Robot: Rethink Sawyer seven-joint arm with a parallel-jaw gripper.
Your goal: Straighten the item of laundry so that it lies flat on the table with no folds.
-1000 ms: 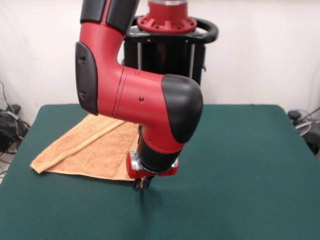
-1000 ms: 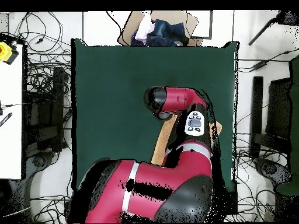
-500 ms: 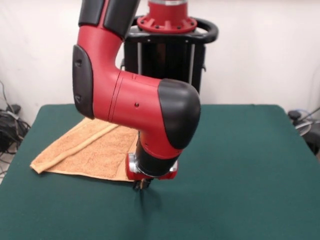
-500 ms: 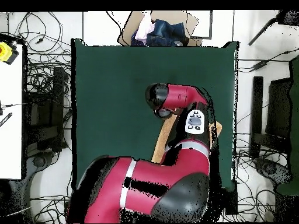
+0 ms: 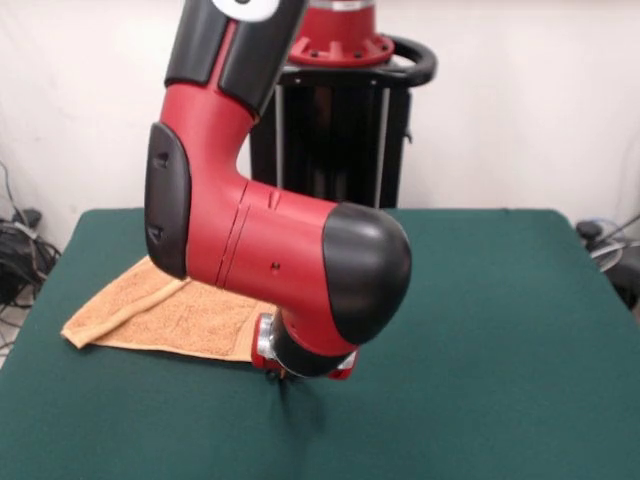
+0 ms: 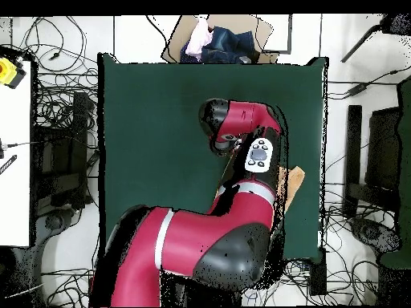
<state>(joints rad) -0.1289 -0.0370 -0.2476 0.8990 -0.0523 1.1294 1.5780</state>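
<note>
Peach towel [image 5: 170, 315] lies folded on the table [image 5: 480, 330], mostly behind the arm [image 5: 270, 250]; the gripper's state cannot be told.

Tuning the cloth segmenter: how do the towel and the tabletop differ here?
The towel is light orange terry; the table is dark green felt. The towel is small, confined to one side near the table's edge, while the table spans the scene. The towel shows a folded edge; the tabletop lies flat. The arm hides part of both.
</note>
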